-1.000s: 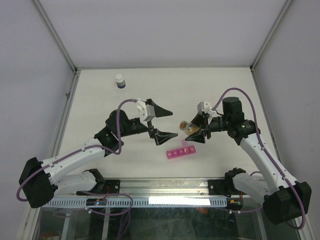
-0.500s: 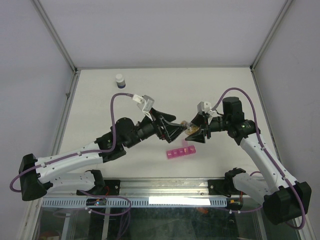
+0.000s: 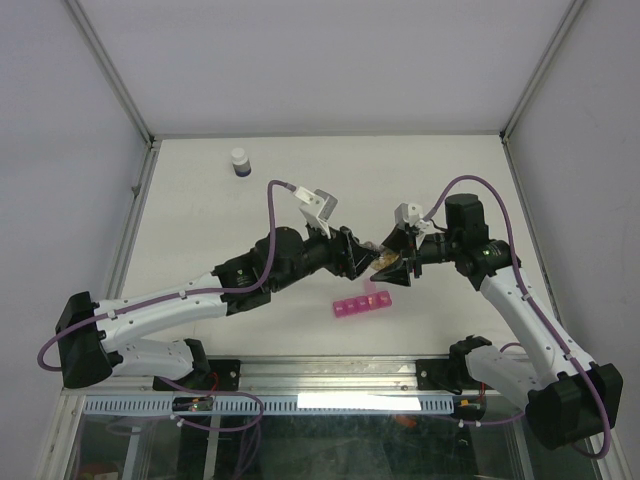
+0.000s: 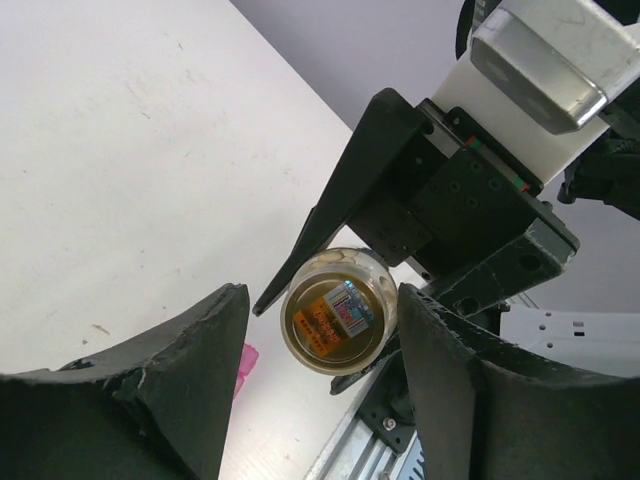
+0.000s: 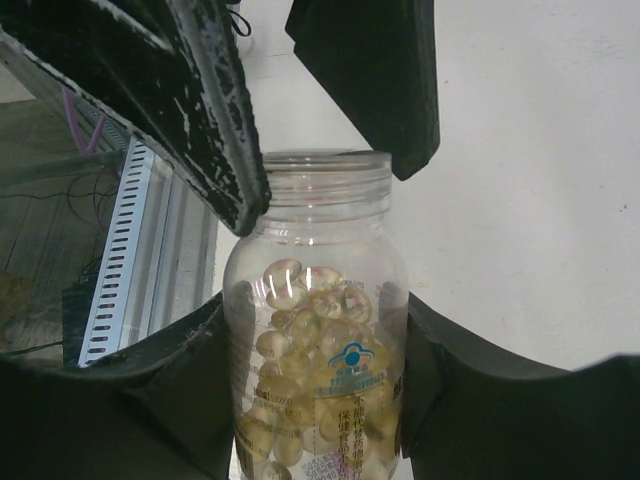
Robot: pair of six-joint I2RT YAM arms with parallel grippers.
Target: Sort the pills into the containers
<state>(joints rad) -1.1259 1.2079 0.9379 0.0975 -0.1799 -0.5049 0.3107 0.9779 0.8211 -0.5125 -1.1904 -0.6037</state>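
My right gripper [image 3: 392, 264] [image 5: 315, 310] is shut on a clear open-mouthed bottle [image 3: 378, 257] [image 5: 318, 350] full of pale yellow pills [image 5: 310, 300], held above the table and pointing left. My left gripper [image 3: 362, 256] [image 4: 320, 296] has its jaws on either side of the bottle's threaded neck. In the left wrist view a gap shows between one jaw and the bottle [image 4: 338, 314], so it is open. The left fingers [image 5: 205, 110] flank the neck in the right wrist view. The pink containers [image 3: 362, 303] [image 4: 243, 366] lie on the table just below the bottle.
A small white-capped dark bottle [image 3: 239, 162] stands at the back left of the table [image 3: 200, 220]. A metal rail [image 3: 330, 375] runs along the near edge. Walls and frame posts enclose the workspace.
My left arm has reached right to the bottle, and its jaws have narrowed from wide open around the neck. The right arm and bottle have not moved.
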